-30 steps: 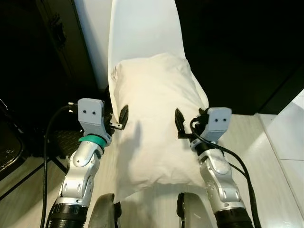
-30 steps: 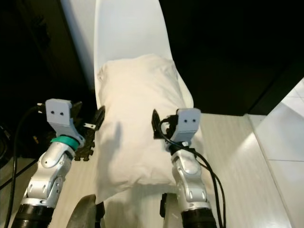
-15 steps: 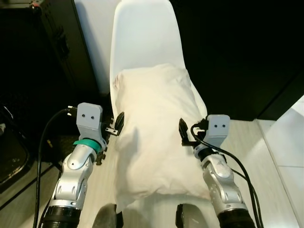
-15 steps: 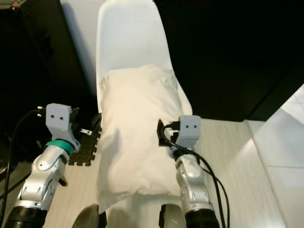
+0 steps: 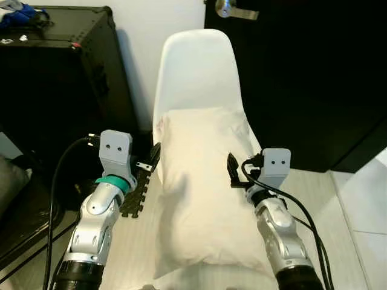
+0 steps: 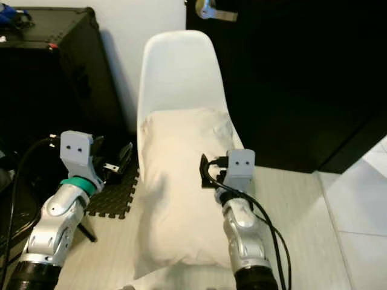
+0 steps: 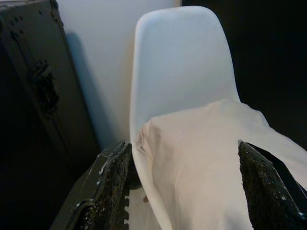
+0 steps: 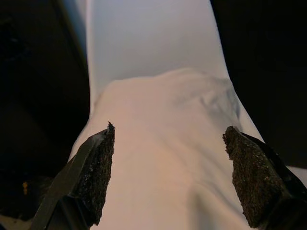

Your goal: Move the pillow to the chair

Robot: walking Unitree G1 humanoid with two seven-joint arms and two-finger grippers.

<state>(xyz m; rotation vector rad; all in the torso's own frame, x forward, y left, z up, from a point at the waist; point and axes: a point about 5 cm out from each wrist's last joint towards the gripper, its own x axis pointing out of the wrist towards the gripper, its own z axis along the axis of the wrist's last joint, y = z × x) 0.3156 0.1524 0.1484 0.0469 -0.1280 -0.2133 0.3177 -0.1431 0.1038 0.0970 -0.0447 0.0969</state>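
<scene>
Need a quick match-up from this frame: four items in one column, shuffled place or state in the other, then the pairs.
Items:
1. pillow
2. chair
3. black case
4. foam mat

Places or states:
A. on the floor at the chair's left side, dark, jagged edge
B. lying on the seat, between the open left gripper and the open right gripper
C. white, its back against the wall
D. standing to the robot's left of the chair

Pairs: 1-B, 2-C, 3-D, 4-A

Cream pillow (image 5: 205,193) lengthwise on the white chair (image 5: 198,72) seat; top end against the backrest
</scene>
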